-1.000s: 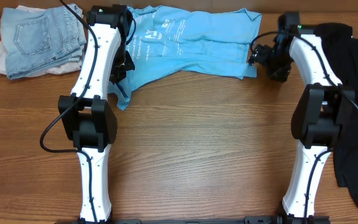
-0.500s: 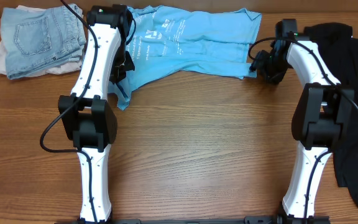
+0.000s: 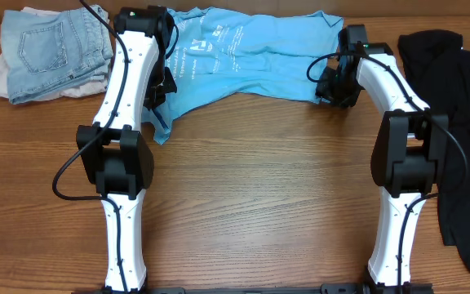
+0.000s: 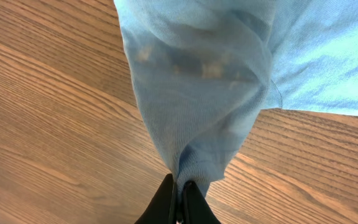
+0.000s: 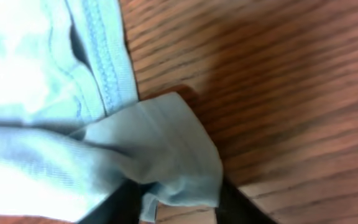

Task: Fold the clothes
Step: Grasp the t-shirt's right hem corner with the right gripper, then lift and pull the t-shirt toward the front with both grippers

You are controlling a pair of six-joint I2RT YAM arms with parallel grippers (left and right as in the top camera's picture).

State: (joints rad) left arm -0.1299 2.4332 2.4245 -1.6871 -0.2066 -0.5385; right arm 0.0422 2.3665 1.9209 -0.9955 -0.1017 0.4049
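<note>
Nearest, the wooden counter (image 3: 259, 188), with the black shirt (image 3: 467, 122) along its right edge, untouched. Farther, the sky-blue T-shirt (image 3: 251, 53), lying crumpled across the far side. Left pincer (image 4: 179, 186) shut tight on a bunch of its left part; right pincer (image 5: 176, 208) part open astride its right corner, real grip impossible to tell. Probably the first step, taking both ends. Next calls for a firm pinch at right, then pulling flat.

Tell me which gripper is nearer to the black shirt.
Right. The right gripper sits at the blue T-shirt's right edge, just left of the black shirt. The left gripper pinches the T-shirt's left side, much farther away.
</note>
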